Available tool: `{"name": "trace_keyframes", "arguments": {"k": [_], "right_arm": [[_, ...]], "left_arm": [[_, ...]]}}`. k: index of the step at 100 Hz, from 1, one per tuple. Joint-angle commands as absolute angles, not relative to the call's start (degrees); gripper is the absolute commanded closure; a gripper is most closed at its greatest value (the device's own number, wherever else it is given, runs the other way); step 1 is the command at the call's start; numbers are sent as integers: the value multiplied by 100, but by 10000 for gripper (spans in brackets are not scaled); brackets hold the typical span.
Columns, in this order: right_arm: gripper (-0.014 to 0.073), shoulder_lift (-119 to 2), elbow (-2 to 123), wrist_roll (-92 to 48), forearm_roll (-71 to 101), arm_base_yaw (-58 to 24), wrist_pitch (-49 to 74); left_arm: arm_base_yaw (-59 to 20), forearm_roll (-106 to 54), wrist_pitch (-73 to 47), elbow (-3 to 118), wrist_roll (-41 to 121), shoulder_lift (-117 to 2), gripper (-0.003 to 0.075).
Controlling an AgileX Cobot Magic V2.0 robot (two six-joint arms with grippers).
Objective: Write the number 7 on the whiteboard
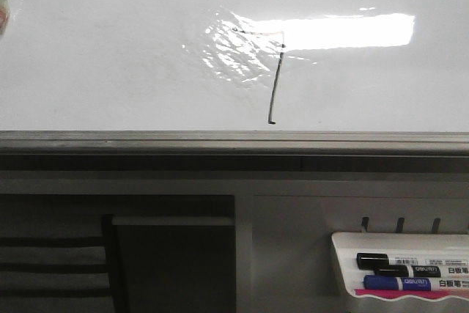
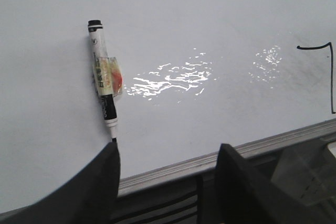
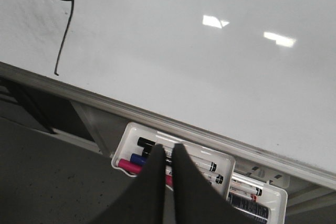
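Note:
The whiteboard (image 1: 110,56) lies flat with a bright glare patch. On it is the number 7 (image 1: 277,82), a thin black figure with a faint top stroke and a long downstroke ending in a small hook. It also shows in the left wrist view as the number 7 (image 2: 332,77) and in the right wrist view as the number 7 (image 3: 65,30). A black-and-white marker (image 2: 102,77) with a taped patch lies on the whiteboard (image 2: 210,14). Its nib is by one finger of my open, empty left gripper (image 2: 169,148). My right gripper (image 3: 168,149) is shut over the marker tray, off the whiteboard (image 3: 210,66).
A grey metal rail (image 1: 220,141) runs along the board's near edge. Below it at the right hangs a white marker tray (image 1: 344,254) holding black, blue and pink markers; the tray (image 3: 126,140) shows under my right fingers. Dark shelving sits below the rail at the left.

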State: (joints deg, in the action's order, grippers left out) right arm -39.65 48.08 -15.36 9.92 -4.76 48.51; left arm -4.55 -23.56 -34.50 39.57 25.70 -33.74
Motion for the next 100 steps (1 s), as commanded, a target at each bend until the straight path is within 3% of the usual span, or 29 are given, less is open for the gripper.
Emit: {"name": "trace_keyframes", "arguments": {"k": [1, 19, 46, 100], "right_arm": [[653, -3782, 4422, -1478, 970, -443, 3838], [653, -3540, 3718, -1293, 1109, -443, 3022], [657, -3256, 3134, -1344, 1335, -443, 1859], [657, -3256, 3087, -1344, 1335, -443, 1881]], "left_arm": [[-431, -2424, -2697, 3577, 2513, -3006, 354], [-431, -2423, -1708, 2546, 2362, -2398, 392], [-431, -2452, -1100, 1976, 2252, -2222, 738], [-431, -2831, -1141, 1976, 2218, -2222, 741]]}}
